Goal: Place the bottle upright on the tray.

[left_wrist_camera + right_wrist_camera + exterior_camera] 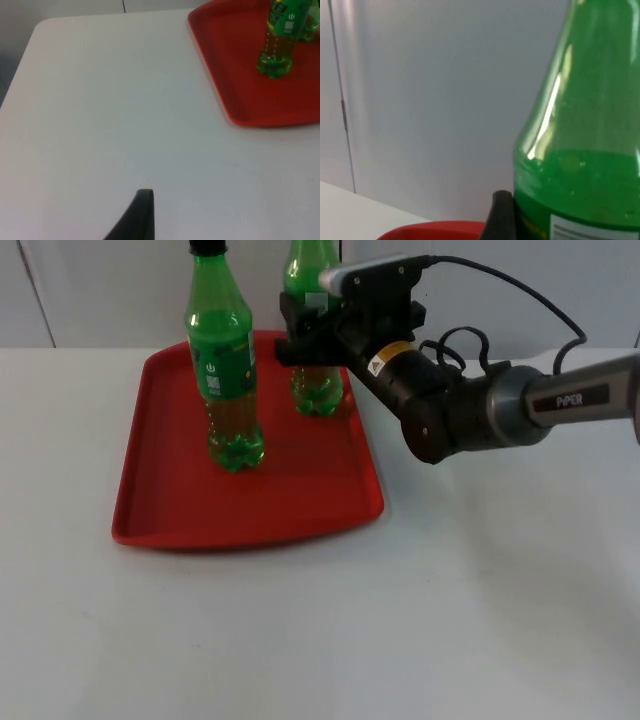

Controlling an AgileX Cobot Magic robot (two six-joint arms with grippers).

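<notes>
Standing upright near the back edge of the tray, the green transparent plastic bottle [318, 380] with a white label is the one I am handling. Its base seems to rest on the tray floor, so I judge that the placing itself is nearly complete and only the letting go is left. The right end effector [312, 335] is at the middle of the bottle's body, with its black fingers on both sides of the label. In the right wrist view one fingertip [501, 215] lies against the green wall of the bottle [580, 150], so I read the end effector as closed on it. I think the grip is this high so that the bottle stays vertical while it goes down.

A second green plastic bottle with a black cap [226, 380] stands just beside it, to the front and left, apart from it and also upright. I keep this gap so that the arm does not knock it when I pull back.

Both stand on the flat red plastic tray with a raised rim [150, 530], which lies on the white counter [400, 640].

The left end effector [142, 215] waits over the bare counter, well apart from the tray; I cannot tell if it is open or closed.
</notes>
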